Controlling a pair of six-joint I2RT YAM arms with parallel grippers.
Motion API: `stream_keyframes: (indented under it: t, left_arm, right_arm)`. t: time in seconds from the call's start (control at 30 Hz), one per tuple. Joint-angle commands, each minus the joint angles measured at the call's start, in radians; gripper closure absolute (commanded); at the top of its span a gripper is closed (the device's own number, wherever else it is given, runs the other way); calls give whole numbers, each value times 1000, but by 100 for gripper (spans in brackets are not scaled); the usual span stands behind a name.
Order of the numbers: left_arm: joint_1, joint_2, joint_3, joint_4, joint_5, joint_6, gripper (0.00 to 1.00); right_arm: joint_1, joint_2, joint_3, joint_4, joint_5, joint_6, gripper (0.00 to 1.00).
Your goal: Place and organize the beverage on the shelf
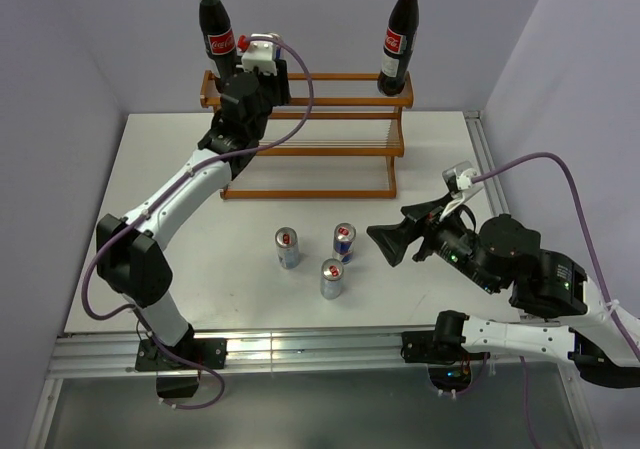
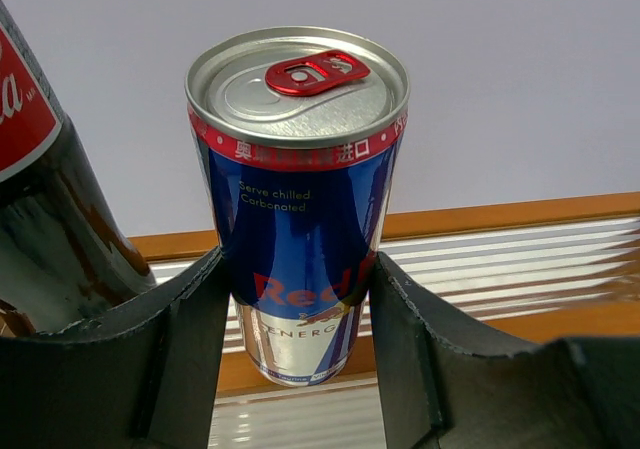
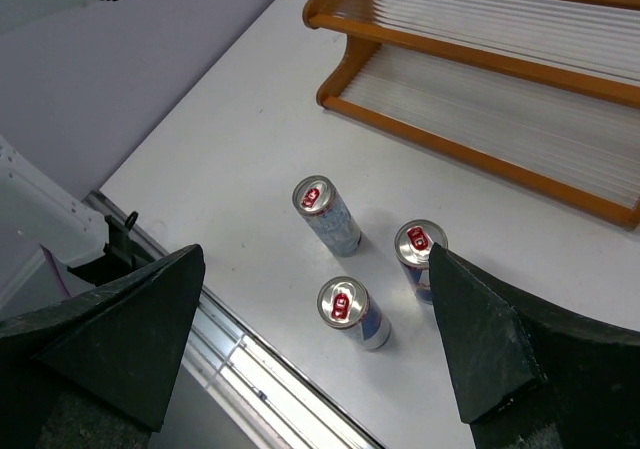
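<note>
Beverage is split three ways. Left cola bottle and right cola bottle stand upright on the top tier of the shelf, at 11 and 1 o'clock of the desk. Three cans stand loose on the desk, at 6 o'clock from the shelf. The fourth can is upright in my left fingers, which are clamped on its lower half from 9 and 3 o'clock. Its top half stands proud of them. The left cola bottle is just beside it at 9 o'clock, apart as far as I can see. I can't tell whether the can's base is on the rods; the wrist view doesn't settle it.

Step in hand, as I read it: seat this can on the top tier.
- Keep it plumb.
- Land the base flat on the rods, not on the front rail.
- Mind the gap to the bottle.
- Let go slowly, then back straight out toward 6 o'clock so neither finger clips bottle or can.

Right fingers are spread wide, holding nothing, above the desk. The three cans lie at roughly 9 o'clock of them in the top view.
</note>
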Motion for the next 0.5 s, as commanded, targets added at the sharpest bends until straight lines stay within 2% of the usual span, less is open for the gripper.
stream_keyframes:
  t: [0.0,0.47]
  left_arm:
    - [27,-9,58,115,54,5,100]
    - [68,75,47,191,99,15,100]
  right_arm:
    - [-4,-21,-20,82,16,-21,0]
    - [-4,2,-54,116,5,-61,0]
